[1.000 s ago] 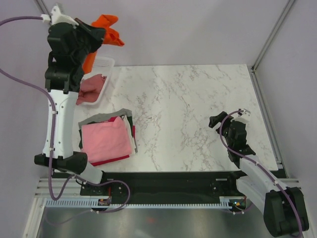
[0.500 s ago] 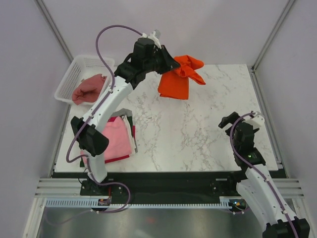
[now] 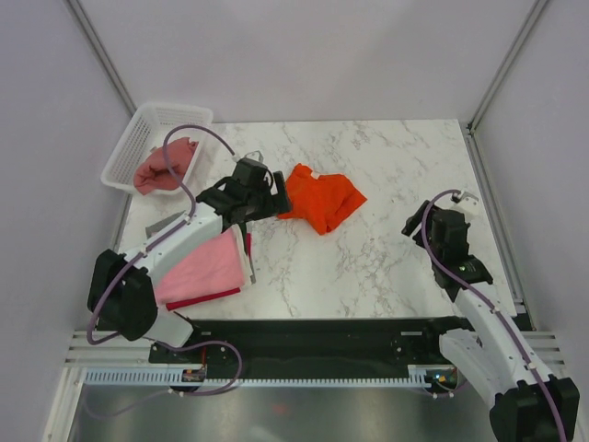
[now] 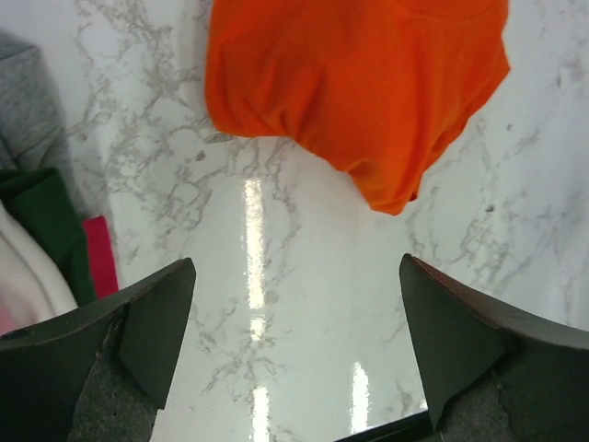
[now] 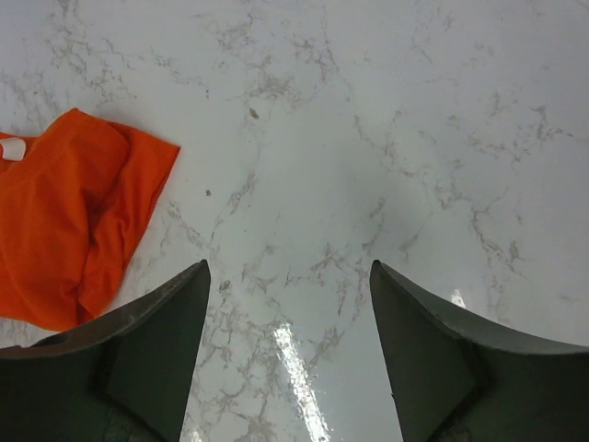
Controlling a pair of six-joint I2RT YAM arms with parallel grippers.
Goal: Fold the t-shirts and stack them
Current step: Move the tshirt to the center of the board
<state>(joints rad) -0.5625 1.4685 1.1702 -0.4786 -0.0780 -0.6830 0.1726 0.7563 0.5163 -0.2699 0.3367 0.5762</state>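
Note:
A bright orange t-shirt lies crumpled on the marble table, also seen in the left wrist view as the orange t-shirt and at the left edge of the right wrist view as the orange t-shirt. My left gripper is open just left of it, with only bare marble between its jaws. A folded stack topped by a light pink t-shirt lies at the near left. A dusty rose t-shirt sits in the basket. My right gripper is open over bare marble, well right of the orange shirt.
A white mesh basket stands at the table's far left corner. Grey, green and red cloth edges of the stack show beside my left fingers. Metal frame posts rise at both far corners.
My left arm swung the orange t-shirt from above the basket to the table's middle, lowered it, and opened, leaving it lying there. My right arm shifted slightly and its jaws narrowed a little.

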